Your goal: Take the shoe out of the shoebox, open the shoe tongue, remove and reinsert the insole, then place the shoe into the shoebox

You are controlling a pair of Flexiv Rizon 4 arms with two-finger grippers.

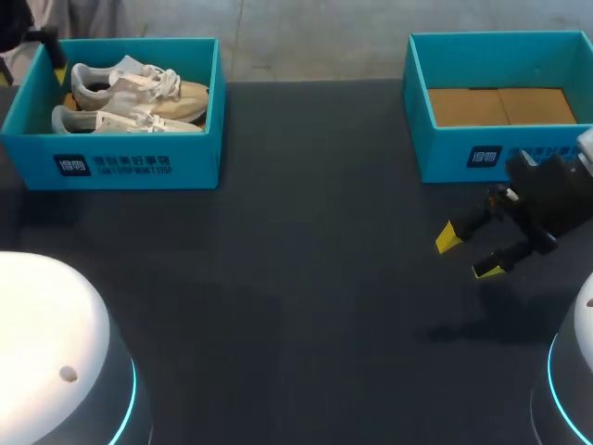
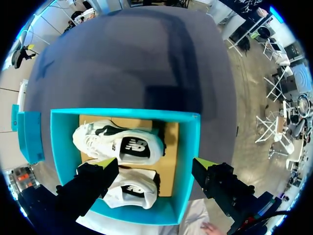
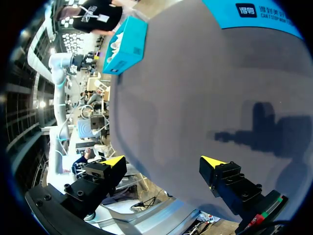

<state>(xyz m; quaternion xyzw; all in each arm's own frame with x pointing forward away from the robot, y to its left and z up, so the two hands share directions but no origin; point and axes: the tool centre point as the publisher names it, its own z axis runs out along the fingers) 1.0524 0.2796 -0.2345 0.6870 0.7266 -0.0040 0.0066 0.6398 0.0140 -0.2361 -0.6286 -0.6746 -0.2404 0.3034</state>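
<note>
Teal cardboard shoebox [image 2: 187, 147] is lying directly under the left pincer [image 2: 156, 163], whose yellow-tipped fingers are standing spread wide above it, gripping nothing. A pair of white-and-beige sneakers [image 2: 117, 142] is resting inside it, side by side, beneath those fingers. The right pincer [image 1: 468, 254] is hovering over the dark table [image 1: 306, 278], likewise spread apart and empty, with a second teal box [image 1: 445, 153] near it.

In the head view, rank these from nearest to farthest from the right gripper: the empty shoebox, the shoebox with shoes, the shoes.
1. Empty shoebox, right side, just behind the right gripper.
2. Shoebox with shoes, far left; its wall comes first.
3. Shoes, inside that box.
</note>
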